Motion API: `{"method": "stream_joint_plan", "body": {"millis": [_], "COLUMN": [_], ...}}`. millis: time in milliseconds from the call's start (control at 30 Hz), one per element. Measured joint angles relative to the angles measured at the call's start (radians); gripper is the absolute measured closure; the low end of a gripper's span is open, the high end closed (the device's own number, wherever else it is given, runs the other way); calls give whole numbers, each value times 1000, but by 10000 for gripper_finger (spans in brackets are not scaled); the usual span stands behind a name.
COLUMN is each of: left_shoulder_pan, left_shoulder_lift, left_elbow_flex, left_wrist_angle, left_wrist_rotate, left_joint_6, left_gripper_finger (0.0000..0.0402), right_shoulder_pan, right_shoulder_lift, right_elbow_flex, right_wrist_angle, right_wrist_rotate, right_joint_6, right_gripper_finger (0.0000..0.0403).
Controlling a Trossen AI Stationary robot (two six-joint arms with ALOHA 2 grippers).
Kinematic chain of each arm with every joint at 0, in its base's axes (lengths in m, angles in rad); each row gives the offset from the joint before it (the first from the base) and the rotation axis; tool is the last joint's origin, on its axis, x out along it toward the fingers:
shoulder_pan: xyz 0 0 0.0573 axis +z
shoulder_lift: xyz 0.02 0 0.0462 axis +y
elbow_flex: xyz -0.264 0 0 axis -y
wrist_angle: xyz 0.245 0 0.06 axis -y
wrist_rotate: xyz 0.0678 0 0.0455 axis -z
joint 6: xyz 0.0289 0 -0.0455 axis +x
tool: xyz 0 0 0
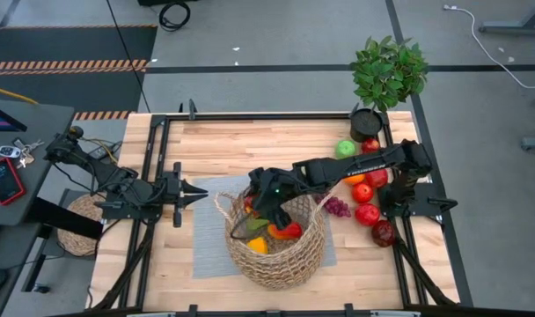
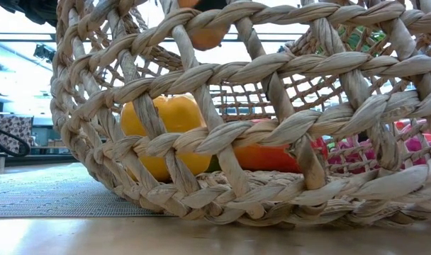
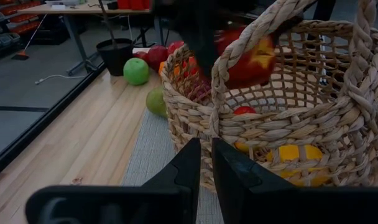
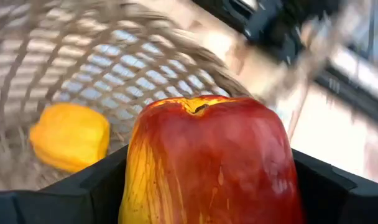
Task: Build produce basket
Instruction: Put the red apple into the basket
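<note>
Basket [image 1: 276, 239] standing on a grey mat [image 1: 210, 238] at mid-table, directly beneath the right gripper [image 1: 269, 204], so that whatever drops from the jaws lands inside rather than on the wood. Right arm stretched across from its side of the table, gripper poised over the basket's mouth, jaws spread wide around a red-and-yellow apple [image 4: 211, 165] and clamped on its flanks, stem end facing the wrist camera; held high above the weave, probably for a release onto the pile below. Inside the basket, under and just ahead of the held apple: a yellow bell pepper [image 4: 69, 135] on the floor of the weave, an orange-red piece [image 2: 272, 156] beside it, something green at the rim side nearest the left arm. Outside the basket, behind the right gripper toward its arm's base: purple grapes [image 1: 337, 207], a green apple [image 1: 345, 149], several red fruits [image 1: 367, 214] and an orange piece, all waiting near the potted plant [image 1: 386, 75]. Left gripper [image 3: 204, 163] parked level with the table, fingers nearly closed, holding nothing, tips aimed at the basket wall just ahead. Roughly a third of the produce loaded, by the look of it.
</note>
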State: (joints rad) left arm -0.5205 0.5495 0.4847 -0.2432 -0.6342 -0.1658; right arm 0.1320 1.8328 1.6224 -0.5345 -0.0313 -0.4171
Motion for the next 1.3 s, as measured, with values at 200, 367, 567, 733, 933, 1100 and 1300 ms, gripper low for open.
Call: {"method": "stream_joint_plan", "body": {"millis": [200, 367, 567, 733, 933, 1100, 1300], "left_shoulder_pan": [0, 0, 0, 0, 0, 0, 0], "left_shoulder_lift": [0, 0, 0, 0, 0, 0, 0], "left_elbow_flex": [0, 0, 0, 0, 0, 0, 0], "left_wrist_angle": [0, 0, 0, 0, 0, 0, 0], "left_wrist_rotate": [0, 0, 0, 0, 0, 0, 0], "left_joint_6": [0, 0, 0, 0, 0, 0, 0], "left_gripper_finger": [353, 353, 353, 353, 353, 353, 353], "right_shoulder_pan": [-40, -49, -23, -2, -1, 0, -1], "right_shoulder_lift": [0, 0, -2, -2, -1, -1, -1], "right_elbow_flex": [-4, -4, -103, -243, -373, -422, -424], "right_wrist_angle": [0, 1, 119, 246, 327, 329, 328], "right_wrist_rotate": [-163, -255, -252, -250, -241, -221, -134], "right_joint_6": [215, 216, 135, 99, 125, 126, 187], "right_gripper_finger": [68, 68, 68, 68, 68, 68, 53]}}
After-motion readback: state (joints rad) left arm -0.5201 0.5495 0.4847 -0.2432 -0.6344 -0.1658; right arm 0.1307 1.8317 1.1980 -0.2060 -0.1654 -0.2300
